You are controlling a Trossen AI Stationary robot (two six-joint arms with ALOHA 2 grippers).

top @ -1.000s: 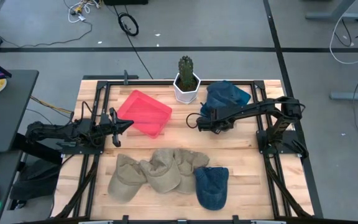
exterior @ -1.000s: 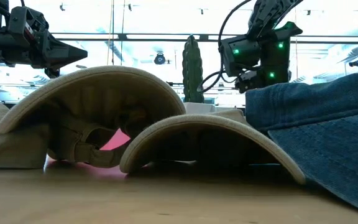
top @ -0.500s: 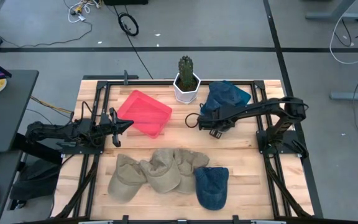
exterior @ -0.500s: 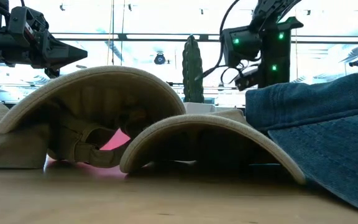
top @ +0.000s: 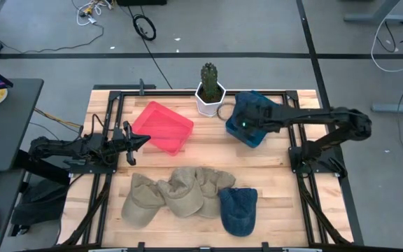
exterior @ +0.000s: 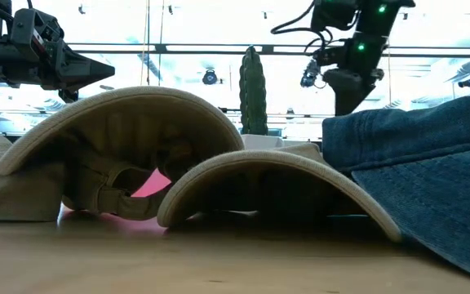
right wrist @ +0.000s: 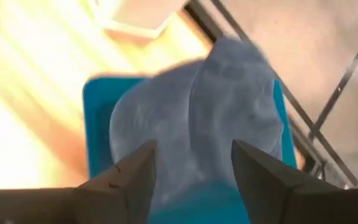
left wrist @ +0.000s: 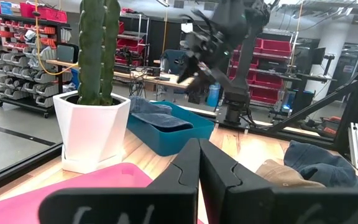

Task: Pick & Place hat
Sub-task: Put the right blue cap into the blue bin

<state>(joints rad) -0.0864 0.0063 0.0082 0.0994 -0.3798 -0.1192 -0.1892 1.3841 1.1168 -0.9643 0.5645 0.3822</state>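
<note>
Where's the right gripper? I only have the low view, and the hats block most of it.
Observer: The right gripper is over the blue tray, beside the cactus pot.
Operator: Holding anything?
Observer: No. Its fingers are open, and a denim hat lies in the tray below them.
Operator: Left side?
Observer: The left gripper is shut and empty, at the edge of the pink tray.

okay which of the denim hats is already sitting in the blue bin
The denim hat at the back right, beside the potted cactus, lies in the blue bin under the open right gripper. The other denim hat lies on the front table edge beside the tan hats.
</note>
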